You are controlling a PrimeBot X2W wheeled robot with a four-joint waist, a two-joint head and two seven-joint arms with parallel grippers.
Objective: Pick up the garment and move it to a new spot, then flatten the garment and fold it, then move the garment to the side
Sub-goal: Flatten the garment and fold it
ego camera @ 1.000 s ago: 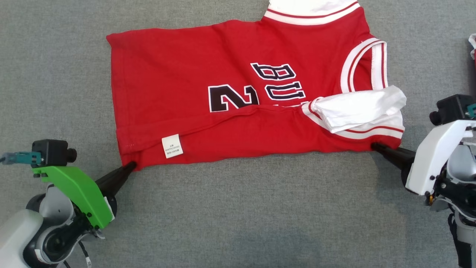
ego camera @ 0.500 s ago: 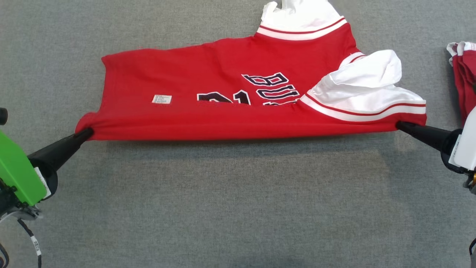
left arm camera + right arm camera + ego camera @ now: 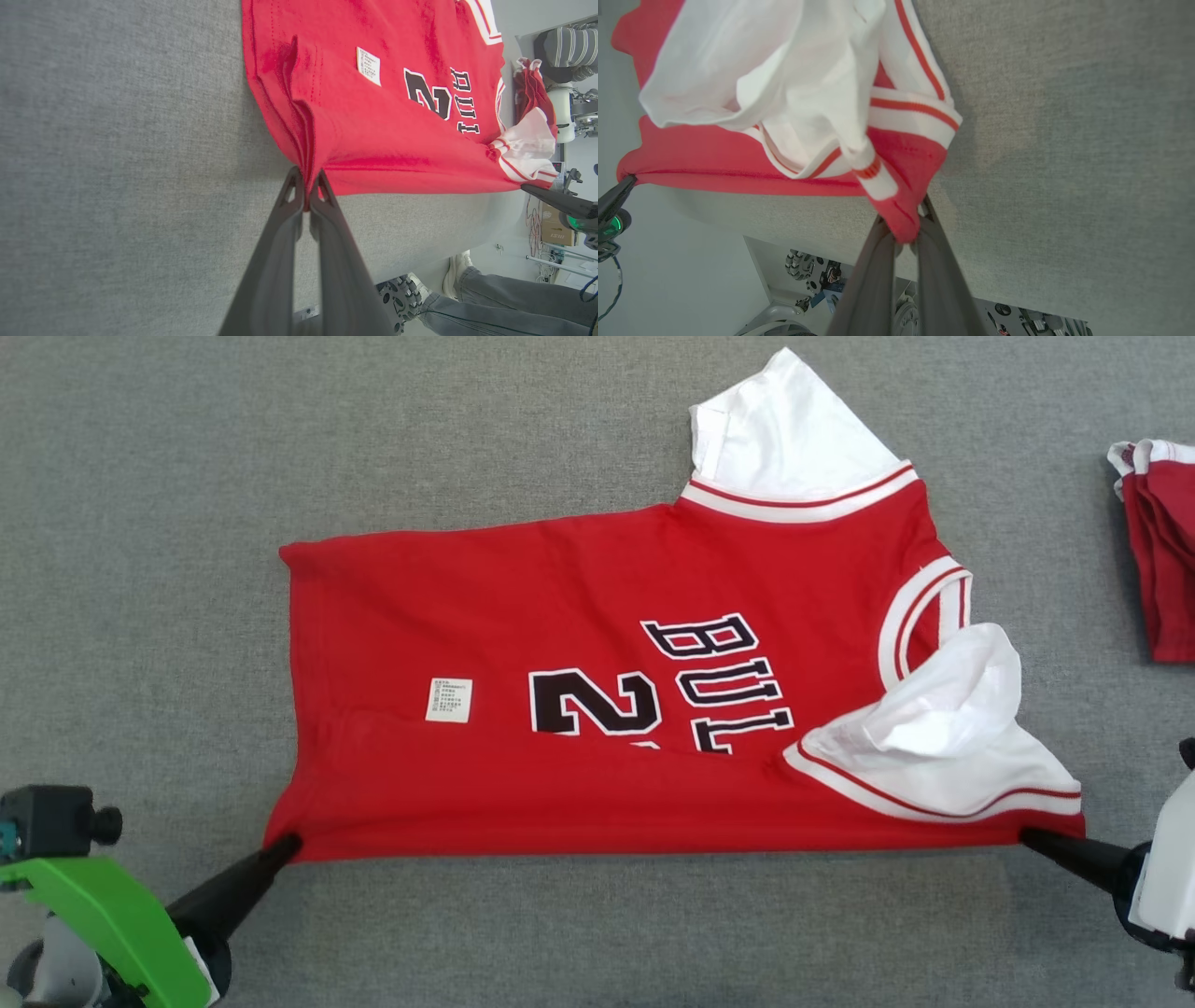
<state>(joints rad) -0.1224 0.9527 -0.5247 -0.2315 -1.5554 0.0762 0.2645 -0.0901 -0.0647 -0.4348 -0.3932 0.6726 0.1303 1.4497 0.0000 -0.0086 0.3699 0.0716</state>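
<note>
Left gripper (image 3: 288, 843): clamping tight on the near-left hem corner of the garment (image 3: 467, 607), fingers pressing together with red cloth bunching between them.
Right gripper (image 3: 1027, 837): pinching shut on the near-right corner, just under the white-and-red trim, fabric wadding up around the fingertips.
Near edge: stretching in a straight, taut line from one gripper to the other, casting a thin shadow on the grey worktop (image 3: 597, 933).
Garment: lying spread across the middle of the worktop, hem pointing left, neck end pointing right, near side folding over onto the body.
Care tag (image 3: 449, 699): sitting white on the red, just left of the lettering.
Lettering (image 3: 597, 702): showing black with white outlines, lower part tucking under the near fold.
Near sleeve (image 3: 943, 728): puffing up white and crumpled, just beyond the right gripper.
Far sleeve (image 3: 794, 439): lying flat and white, poking out past the far edge.
Second red garment (image 3: 1162, 569): resting bunched at the far right, well apart from the action.
</note>
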